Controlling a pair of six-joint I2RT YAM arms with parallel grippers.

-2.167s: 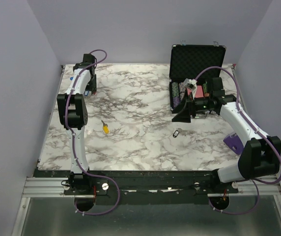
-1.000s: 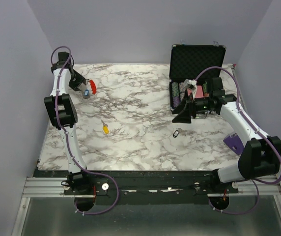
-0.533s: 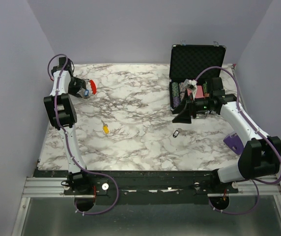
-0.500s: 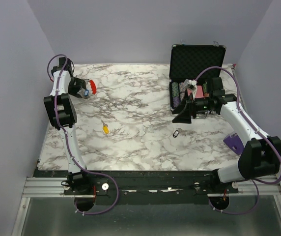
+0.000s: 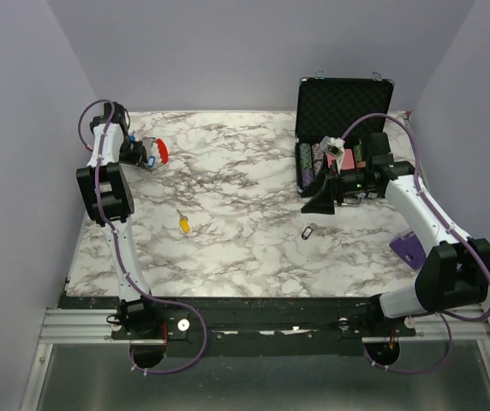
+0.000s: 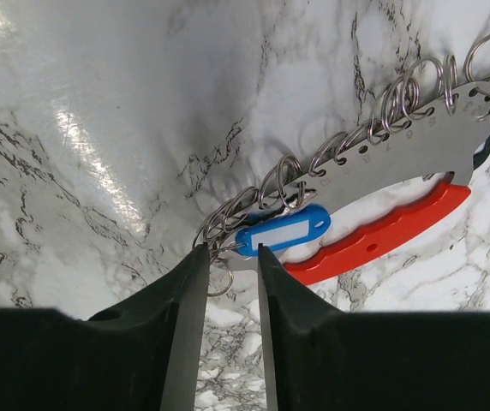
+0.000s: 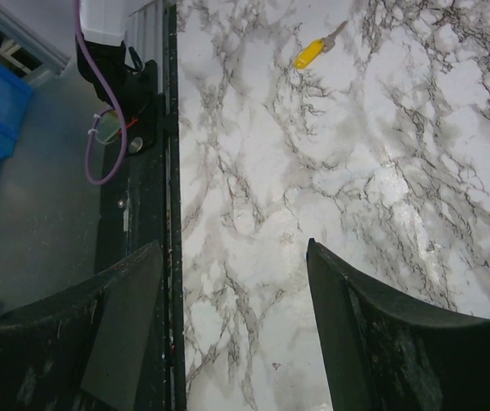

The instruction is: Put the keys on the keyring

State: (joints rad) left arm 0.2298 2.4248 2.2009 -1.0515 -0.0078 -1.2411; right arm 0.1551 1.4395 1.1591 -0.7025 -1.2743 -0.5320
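Left wrist view shows the left gripper [image 6: 232,253] with its jaws drawn to a narrow slit. Its tips sit at the wire-ring end of the keyring [image 6: 382,238], a red curved plastic grip under a grey metal plate strung with rings and a blue plastic key tag [image 6: 282,231]. Whether it pinches a ring I cannot tell. The keyring sits at the far left of the white marble table [image 5: 245,257]. The right gripper [image 7: 232,248] hangs wide apart with nothing in it, and a small yellow-handled screwdriver [image 7: 313,51] lies well beyond it.
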